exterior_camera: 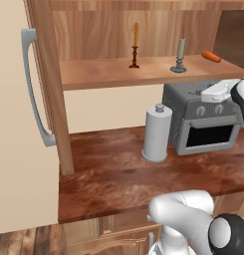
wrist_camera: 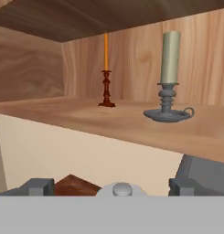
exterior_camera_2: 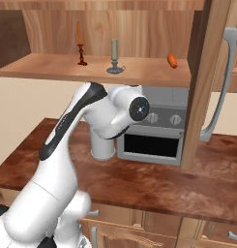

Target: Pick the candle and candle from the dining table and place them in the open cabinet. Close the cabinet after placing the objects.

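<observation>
Both candles stand on the cabinet (exterior_camera: pixel 108 74) shelf, the taper (wrist_camera: pixel 106 68) at ten o'clock of the stub (wrist_camera: pixel 168 75). The gripper (wrist_camera: pixel 111 188) is spread wide, empty. Swinging the door (exterior_camera: pixel 44 79) carelessly could clip the arm or jolt the candles over.

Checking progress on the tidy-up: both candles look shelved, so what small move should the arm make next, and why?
Probably pull back and reach for the door handle. The orange candle and beige candle stand upright on the cabinet shelf, the gripper is open and empty, and the door is open.
</observation>
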Available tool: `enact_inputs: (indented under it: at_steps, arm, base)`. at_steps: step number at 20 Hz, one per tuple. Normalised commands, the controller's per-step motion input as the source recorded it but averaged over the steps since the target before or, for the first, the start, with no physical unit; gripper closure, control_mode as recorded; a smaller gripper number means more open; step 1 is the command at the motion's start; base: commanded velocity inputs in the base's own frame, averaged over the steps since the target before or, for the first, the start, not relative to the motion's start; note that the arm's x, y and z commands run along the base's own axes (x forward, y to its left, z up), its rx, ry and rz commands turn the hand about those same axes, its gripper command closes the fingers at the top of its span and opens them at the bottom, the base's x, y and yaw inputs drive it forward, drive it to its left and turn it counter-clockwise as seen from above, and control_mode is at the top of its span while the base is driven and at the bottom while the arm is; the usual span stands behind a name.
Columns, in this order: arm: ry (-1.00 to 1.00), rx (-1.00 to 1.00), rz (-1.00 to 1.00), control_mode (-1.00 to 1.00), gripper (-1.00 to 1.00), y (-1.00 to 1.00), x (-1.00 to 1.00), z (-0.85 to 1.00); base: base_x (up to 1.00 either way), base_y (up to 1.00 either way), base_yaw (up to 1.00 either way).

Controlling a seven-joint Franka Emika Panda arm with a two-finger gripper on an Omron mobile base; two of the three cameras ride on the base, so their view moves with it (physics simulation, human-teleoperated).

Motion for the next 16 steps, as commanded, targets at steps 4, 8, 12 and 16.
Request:
enact_inputs:
  at_steps: [4,8,12,16]
  arm:
    - [0.02,0.0,-0.01,-1.0,-1.0,-0.04,-0.41,-0.44]
    - [0.0,0.04,0.0,-1.0,-1.0,-0.34,-0.05,-0.06]
    - [0.0,0.19,0.0,-1.0,-1.0,-0.48,-0.19,-0.58]
    - [-0.01,0.27,0.0,-1.0,-1.0,-0.53,-0.4,-0.8]
  base:
    - [0.0,0.0,0.0]
    - [0.0,0.0,0.0]
    - [0.0,0.0,0.0]
    - [0.0,0.0,0.0]
